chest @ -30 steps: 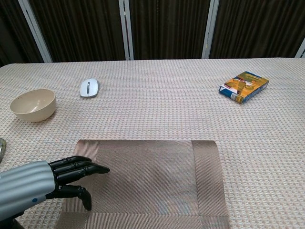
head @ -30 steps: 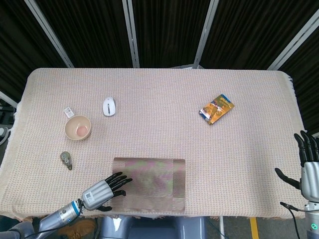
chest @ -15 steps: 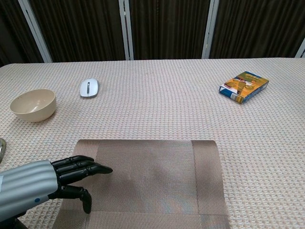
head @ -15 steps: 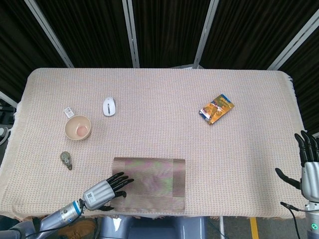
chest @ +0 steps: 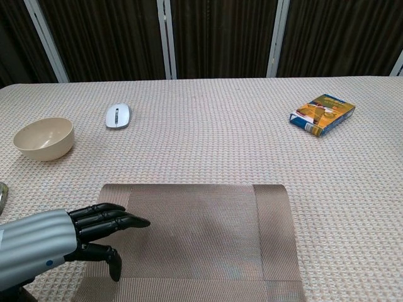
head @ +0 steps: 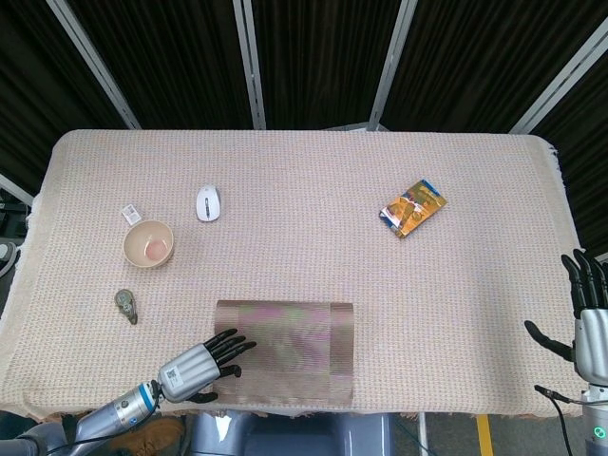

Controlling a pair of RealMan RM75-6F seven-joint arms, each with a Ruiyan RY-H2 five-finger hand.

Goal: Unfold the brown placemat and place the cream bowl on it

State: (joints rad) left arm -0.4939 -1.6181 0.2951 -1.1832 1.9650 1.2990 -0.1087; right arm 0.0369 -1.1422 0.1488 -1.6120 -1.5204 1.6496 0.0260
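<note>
Brown woven rectangular placemat [chest: 201,233] lies flat at table's near edge, centre-left. Left hand [chest: 94,229] over its left end, fingers extended, thumb apart, holding nothing. Cream round bowl [chest: 44,138] sits well apart, far left, on beige woven tablecloth [head: 304,247]. Right hand [head: 581,318] off table's right edge, fingers spread, empty. White mouse [chest: 118,116] near bowl.

Both hands look the same: ribbed silver-grey shell over the back, black fingers. The left hand [chest: 75,234] has a small blue dot low on the shell and a blue wrist ring; the right hand [head: 586,323] trails a thin black cable.
</note>
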